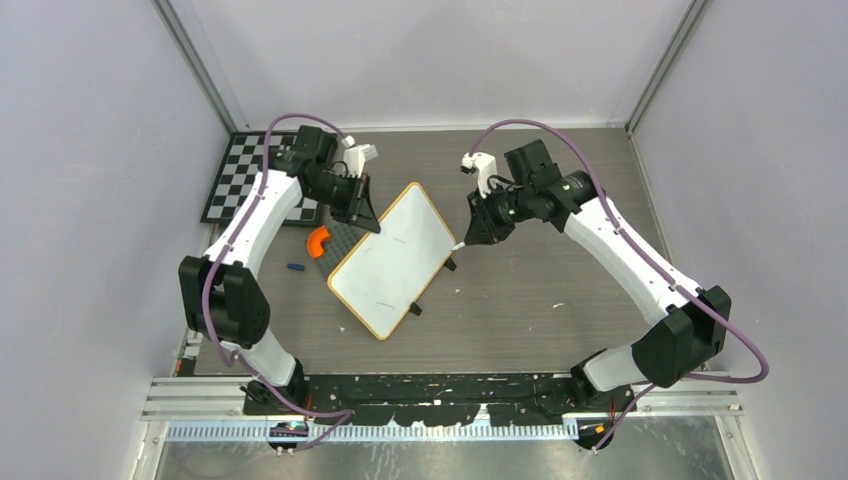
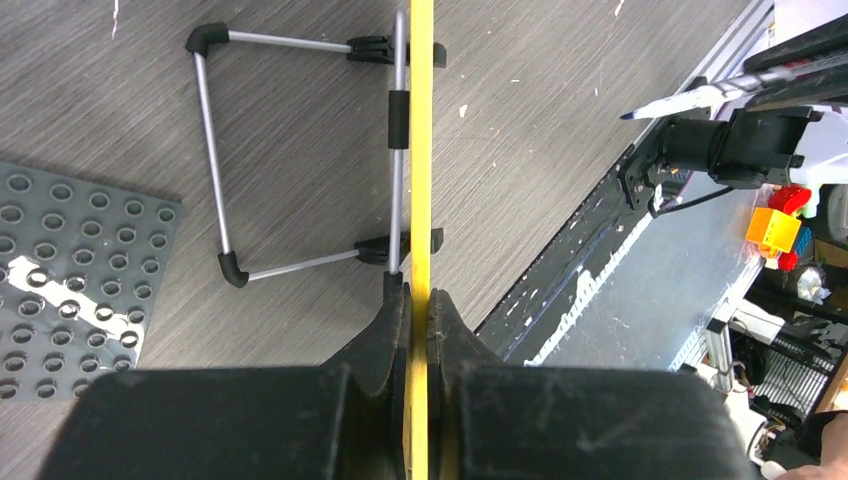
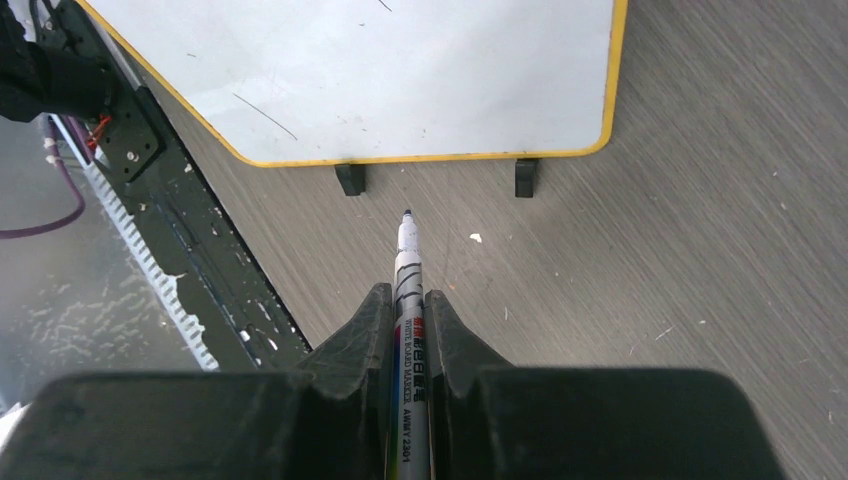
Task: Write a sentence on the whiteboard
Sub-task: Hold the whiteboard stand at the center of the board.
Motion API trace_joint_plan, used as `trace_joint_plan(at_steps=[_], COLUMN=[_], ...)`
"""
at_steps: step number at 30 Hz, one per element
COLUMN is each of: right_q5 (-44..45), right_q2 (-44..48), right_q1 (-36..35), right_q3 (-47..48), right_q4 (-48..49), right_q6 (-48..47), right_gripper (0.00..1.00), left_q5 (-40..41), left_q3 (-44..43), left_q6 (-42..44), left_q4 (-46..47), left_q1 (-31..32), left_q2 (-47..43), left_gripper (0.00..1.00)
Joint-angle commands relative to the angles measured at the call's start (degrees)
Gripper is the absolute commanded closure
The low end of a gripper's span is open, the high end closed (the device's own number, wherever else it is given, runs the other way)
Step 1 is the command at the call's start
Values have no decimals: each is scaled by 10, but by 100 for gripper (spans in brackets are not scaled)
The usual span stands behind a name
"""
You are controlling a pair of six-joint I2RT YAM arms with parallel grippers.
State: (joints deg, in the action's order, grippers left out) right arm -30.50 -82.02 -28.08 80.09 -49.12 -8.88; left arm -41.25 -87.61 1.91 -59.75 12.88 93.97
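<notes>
The whiteboard (image 1: pixel 395 260), white with a thin yellow-orange frame, stands tilted at the middle of the table. Its face (image 3: pixel 400 70) carries only a few faint dark strokes; no sentence is written yet. My left gripper (image 1: pixel 370 222) is shut on the board's far left edge, and the frame (image 2: pixel 421 150) runs edge-on between the jaws of that gripper (image 2: pixel 421 300). My right gripper (image 3: pixel 408 300) is shut on a silver whiteboard marker (image 3: pixel 407 260). The marker's tip points at the board's lower edge, a short way off its two black feet (image 3: pixel 350 178).
A black-and-white checkerboard (image 1: pixel 240 180) lies at the far left. A grey studded plate (image 1: pixel 345 240) and an orange piece (image 1: pixel 318 243) sit behind the board, with a small blue object (image 1: pixel 295 267) nearby. The board's wire stand (image 2: pixel 215 150) rests on the table. A black rail (image 1: pixel 450 385) lines the near edge.
</notes>
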Motion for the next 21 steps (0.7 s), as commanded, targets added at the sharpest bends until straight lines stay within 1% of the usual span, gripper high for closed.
trace_joint_plan(at_steps=[1,3,5,8,12,16,18,21], right_q5=[43,39,36,21,-7,-26,-23,-15], right_q2=[28,28,27,27,27,21,20,17], right_q1=[-25,-32,-33,-35,-49,-73,-83,-92], right_q3=[1,0,1,-1,-14,-22,-24,-25], right_q4=[43,49,54,54,57,53,59,70], right_q6=[9,15,18,16,6,-17,-18,-13], right_gripper=[100,100,100,100,100,100,100,100], left_q5=[-44,-51,-38,-35,-60,-86,-85,-84], left_q3=[-44,-53,-62,-69,-55,-72,-88,-95], left_q6=[-12,-10,0,21,47,86,105,112], left_q4=[41,46,48,20,0,-33,-53,-53], left_q1=[8,10,17,31,38,47,56,65], left_q2=[-2,7,14,36,53,79,94,105], left_gripper=[100,100,100,100,100,100,100,100])
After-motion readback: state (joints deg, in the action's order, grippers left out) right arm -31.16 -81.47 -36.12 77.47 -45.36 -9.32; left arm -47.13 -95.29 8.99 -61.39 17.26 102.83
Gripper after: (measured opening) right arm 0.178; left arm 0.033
